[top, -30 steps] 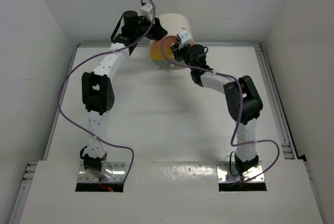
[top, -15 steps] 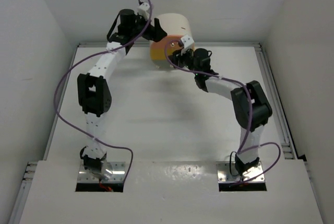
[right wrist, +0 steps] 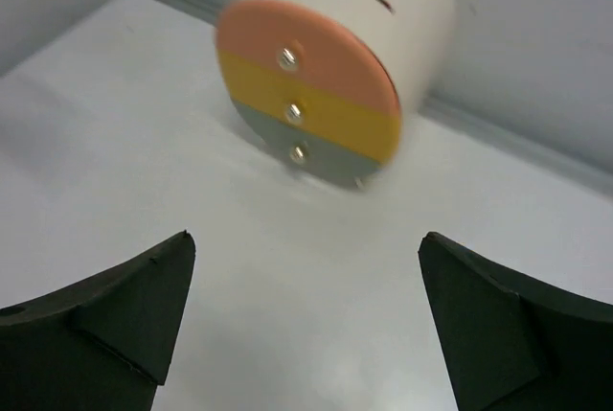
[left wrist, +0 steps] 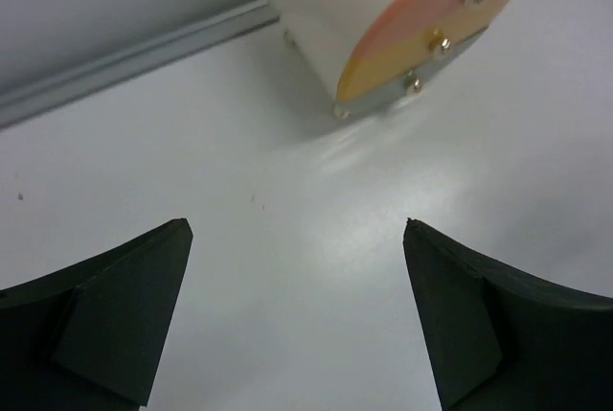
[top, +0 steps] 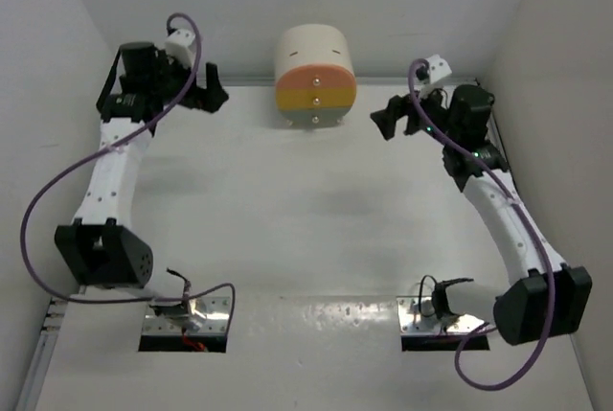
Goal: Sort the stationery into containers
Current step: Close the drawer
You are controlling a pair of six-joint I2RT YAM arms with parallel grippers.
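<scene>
drawers [top: 315,93] shut, no loose stationery in sight, left gripper [top: 208,98] and right gripper [top: 382,121] wide open, empty: sorting likely done.

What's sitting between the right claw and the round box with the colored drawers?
Nothing. The right wrist view shows only bare white table between the right gripper and the box.
</scene>
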